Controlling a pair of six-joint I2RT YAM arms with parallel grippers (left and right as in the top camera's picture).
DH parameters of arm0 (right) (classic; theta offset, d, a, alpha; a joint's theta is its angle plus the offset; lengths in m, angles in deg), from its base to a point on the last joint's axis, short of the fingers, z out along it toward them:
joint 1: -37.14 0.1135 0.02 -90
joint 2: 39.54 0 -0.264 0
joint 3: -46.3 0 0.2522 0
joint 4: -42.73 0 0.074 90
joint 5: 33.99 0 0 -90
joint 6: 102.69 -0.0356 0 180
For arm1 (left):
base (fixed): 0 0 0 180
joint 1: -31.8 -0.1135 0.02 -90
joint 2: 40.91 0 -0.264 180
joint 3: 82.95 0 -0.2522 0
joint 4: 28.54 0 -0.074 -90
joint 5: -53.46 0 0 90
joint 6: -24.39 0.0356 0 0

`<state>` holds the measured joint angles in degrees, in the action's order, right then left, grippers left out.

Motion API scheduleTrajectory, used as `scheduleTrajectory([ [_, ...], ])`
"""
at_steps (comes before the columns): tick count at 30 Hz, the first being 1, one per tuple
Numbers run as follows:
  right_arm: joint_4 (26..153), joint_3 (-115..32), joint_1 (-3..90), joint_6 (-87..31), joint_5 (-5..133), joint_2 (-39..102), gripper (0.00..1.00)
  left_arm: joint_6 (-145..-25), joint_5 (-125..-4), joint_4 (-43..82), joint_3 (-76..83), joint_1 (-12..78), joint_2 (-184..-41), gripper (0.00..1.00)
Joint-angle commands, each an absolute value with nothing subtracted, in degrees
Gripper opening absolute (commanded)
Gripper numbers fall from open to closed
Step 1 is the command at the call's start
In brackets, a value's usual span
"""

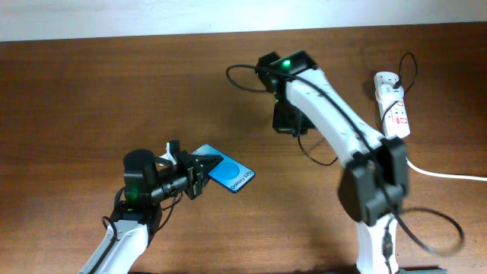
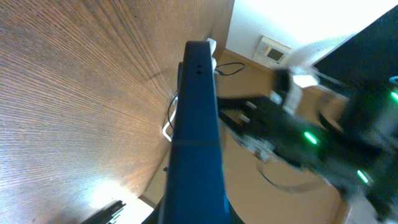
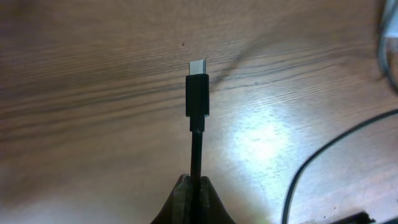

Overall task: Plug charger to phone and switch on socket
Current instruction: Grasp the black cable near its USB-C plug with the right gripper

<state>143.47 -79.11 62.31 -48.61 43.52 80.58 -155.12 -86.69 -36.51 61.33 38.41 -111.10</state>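
Note:
The phone, blue screen with black text, is held by my left gripper, shut on its left end and raised off the table. In the left wrist view the phone fills the middle as a blue slab. My right gripper is at mid-table, shut on the charger cable. The right wrist view shows the charger's black cable pinched between the fingers, its connector tip pointing away over the wood. The socket, a white strip with red markings, lies at the far right.
The black cable loops behind the right arm and over to the socket. A thicker white cable leaves the socket to the right edge. The right arm's base stands at front right. A white wall runs along the table's far edge.

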Motion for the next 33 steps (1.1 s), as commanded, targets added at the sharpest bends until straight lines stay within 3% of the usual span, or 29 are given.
scheduleTrajectory([
  [1, 144.01, -78.26, 62.17, -46.97, 43.36, 72.82, 0.04, -152.85, -87.57, -37.01, 60.85, 38.28, -110.49, 0.00],
  [5, 142.88, -69.21, 62.24, -47.00, 43.32, 67.60, 0.04, -152.70, -87.57, -37.04, 60.85, 38.28, -110.49, 0.00],
  [11, 116.89, -44.43, 62.24, -47.21, 47.93, 64.12, 0.04, -152.72, -86.71, -37.04, 60.85, 38.28, -110.49, 0.00],
  [15, 106.49, -34.39, 62.24, -47.21, 48.50, 64.12, 0.04, -152.68, -86.10, -37.01, 60.85, 38.28, -110.49, 0.00],
  [16, 106.11, -34.24, 62.24, -47.21, 48.35, 64.12, 0.09, -152.68, -85.84, -37.01, 60.85, 38.28, -110.49, 0.00],
  [18, 105.04, -34.26, 62.24, -47.19, 48.26, 64.10, 0.41, -152.68, -85.64, -37.01, 60.85, 38.28, -110.49, 0.00],
  [20, 104.45, -34.81, 62.13, -47.06, 48.24, 64.10, 0.60, -152.70, -84.99, -36.95, 60.85, 38.28, -110.49, 0.00],
  [22, 104.85, -36.36, 62.09, -44.11, 47.84, 64.10, 0.72, -152.70, -84.57, -36.95, 60.85, 38.28, -110.49, 0.00],
  [28, 103.91, -36.89, 62.11, -51.15, 51.39, 64.23, 0.76, -152.50, -84.68, -35.81, 60.85, 38.28, -110.49, 0.00],
  [33, 103.67, -36.69, 65.80, -46.47, 55.74, 66.70, 0.76, -151.60, -85.27, -35.73, 60.85, 37.80, -110.49, 0.00],
])
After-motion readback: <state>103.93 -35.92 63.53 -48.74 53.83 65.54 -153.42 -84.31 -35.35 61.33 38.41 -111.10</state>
